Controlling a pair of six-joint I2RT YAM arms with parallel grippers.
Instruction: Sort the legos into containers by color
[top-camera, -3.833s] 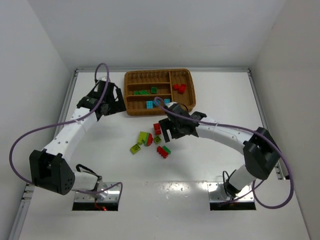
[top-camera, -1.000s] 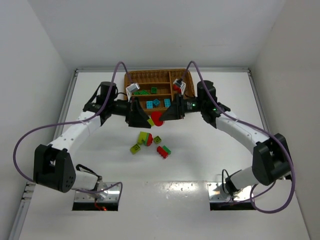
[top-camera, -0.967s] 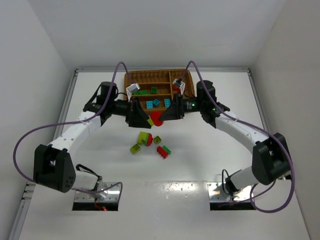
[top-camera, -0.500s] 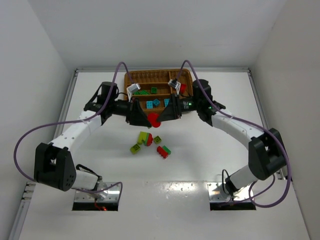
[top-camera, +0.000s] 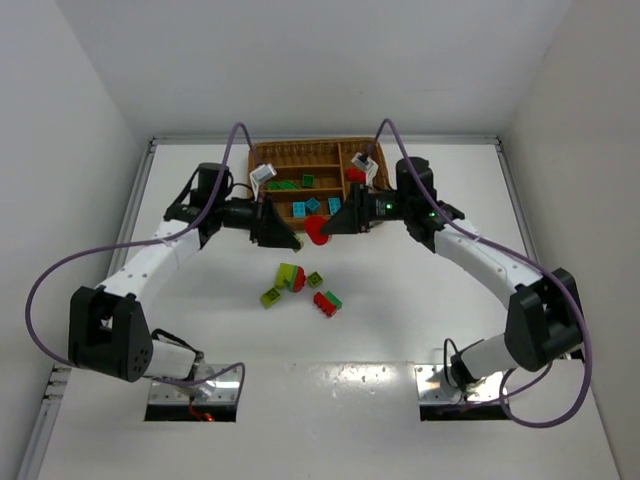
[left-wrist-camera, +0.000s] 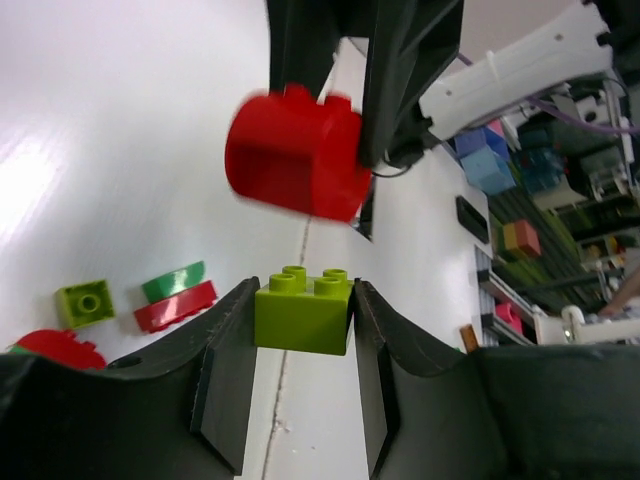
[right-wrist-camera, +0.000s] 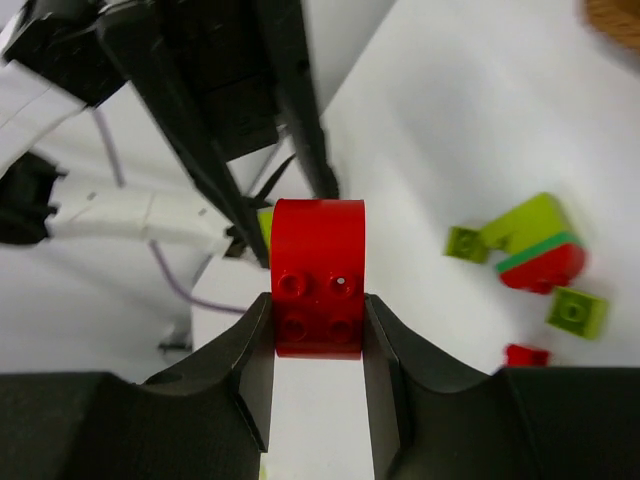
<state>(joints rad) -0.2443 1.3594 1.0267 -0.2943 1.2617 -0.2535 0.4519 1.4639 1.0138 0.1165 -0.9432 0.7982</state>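
Above the bench (top-camera: 420, 290), just before the tray (top-camera: 262, 160) | left hand (left-wrist-camera: 303, 345) pinches lime lego (left-wrist-camera: 303, 315), right hand (right-wrist-camera: 318, 340) pinches red lego (right-wrist-camera: 318, 270) | step: delivery to tray | next: probably clear the near wall, release each by color

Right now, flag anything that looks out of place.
The left gripper, shut on a lime brick, and the right gripper, shut on a red brick, point closely at each other above the table. Below, a green-on-red stack mixes colours.

The tray (top-camera: 310, 148) at the desk's (top-camera: 430, 290) far side holds legos (top-camera: 308, 181); loose legos (top-camera: 292, 277) lie before it.
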